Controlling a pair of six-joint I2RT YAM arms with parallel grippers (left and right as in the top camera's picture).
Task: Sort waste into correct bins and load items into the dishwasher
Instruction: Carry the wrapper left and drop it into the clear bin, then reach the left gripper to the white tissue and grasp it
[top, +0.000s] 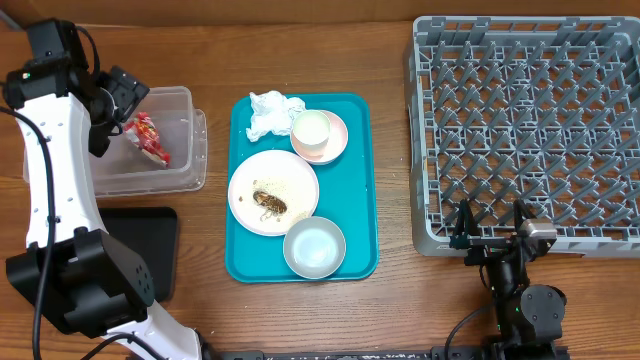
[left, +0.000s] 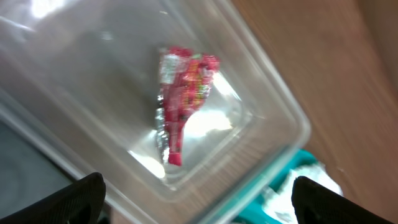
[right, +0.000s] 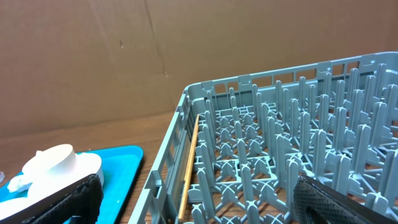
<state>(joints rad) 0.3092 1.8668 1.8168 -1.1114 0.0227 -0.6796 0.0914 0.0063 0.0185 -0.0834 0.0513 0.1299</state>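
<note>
The red-and-white wrapper (top: 148, 138) (left: 183, 99) lies loose inside the clear tub (top: 185, 150) (left: 261, 118). My left gripper (top: 120, 95) (left: 199, 205) hovers above it, open and empty. On the teal tray (top: 350, 240) are the crumpled napkin (top: 272, 112), a white cup (top: 311, 132) on the pink saucer (top: 338, 138), the white plate (top: 290, 175) with brown scraps (top: 270, 203), and the bowl (top: 314, 246). My right gripper (top: 492, 235) (right: 199, 208) stands open at the front edge of the grey dish rack (top: 530, 130) (right: 280, 155).
The black tray (top: 140, 250) lies in front of the tub, partly under my left arm. A wooden stick (right: 188, 168) rests along the rack's left inner wall. A white dish (right: 56, 165) on the teal tray (right: 118, 168) shows left of my right fingers.
</note>
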